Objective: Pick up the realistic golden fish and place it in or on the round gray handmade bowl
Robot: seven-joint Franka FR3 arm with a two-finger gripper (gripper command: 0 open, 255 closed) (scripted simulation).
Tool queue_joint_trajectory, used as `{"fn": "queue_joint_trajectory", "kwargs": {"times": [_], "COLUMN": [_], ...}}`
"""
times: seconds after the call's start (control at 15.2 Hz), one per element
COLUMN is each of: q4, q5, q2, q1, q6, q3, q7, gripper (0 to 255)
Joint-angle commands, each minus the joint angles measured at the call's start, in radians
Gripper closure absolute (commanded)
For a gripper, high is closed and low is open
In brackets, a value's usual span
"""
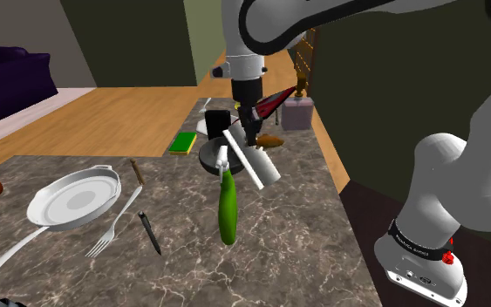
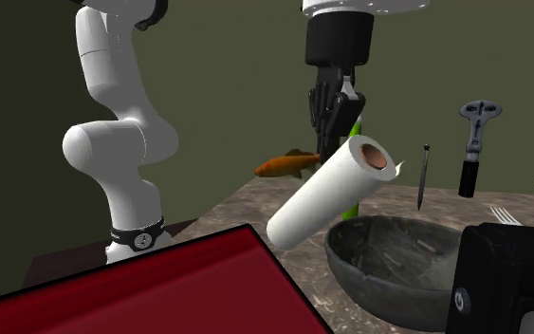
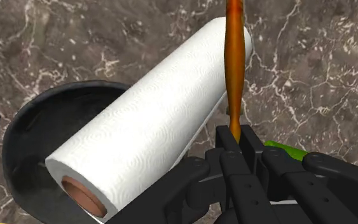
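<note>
The end effector is pinching the fish: from the wrist view its black fingers are pressed onto one thin end of the orange-gold body, which sticks straight out edge-on from between them. From the second exterior view the fish juts sideways from the fingertips and looks lifted clear of the surface, a dark marbled top. It is not in the bowl; it hangs just beside it, past the outer end of a white paper roll. That roll lies tilted, its lower end down outside the dark grey bowl and its upper end over the bowl. In the shoulder view the arm comes down over the far side of the surface, with the fish to the view's right of the end effector and the bowl just below it. A green cucumber lies near the bowl, towards the camera. Well apart, on the view's left, sit a pan, a fork and a pen, with a yellow-green sponge farther back.
</note>
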Motion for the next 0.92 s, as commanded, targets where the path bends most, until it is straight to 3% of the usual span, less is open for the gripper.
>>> {"fn": "queue_joint_trajectory", "kwargs": {"times": [0.0,0.46,0.86], "q4": [0.090,0.460,0.389], "q5": [0.007,0.045,0.048], "q2": [0.088,0.393,0.401], "q1": [-0.003,-0.026,-0.025], "q6": [-0.004,-0.076,0.001], "q3": [-0.010,-0.029,-0.028], "q7": [-0.017,-0.059,-0.068], "gripper": [255,255,255]}}
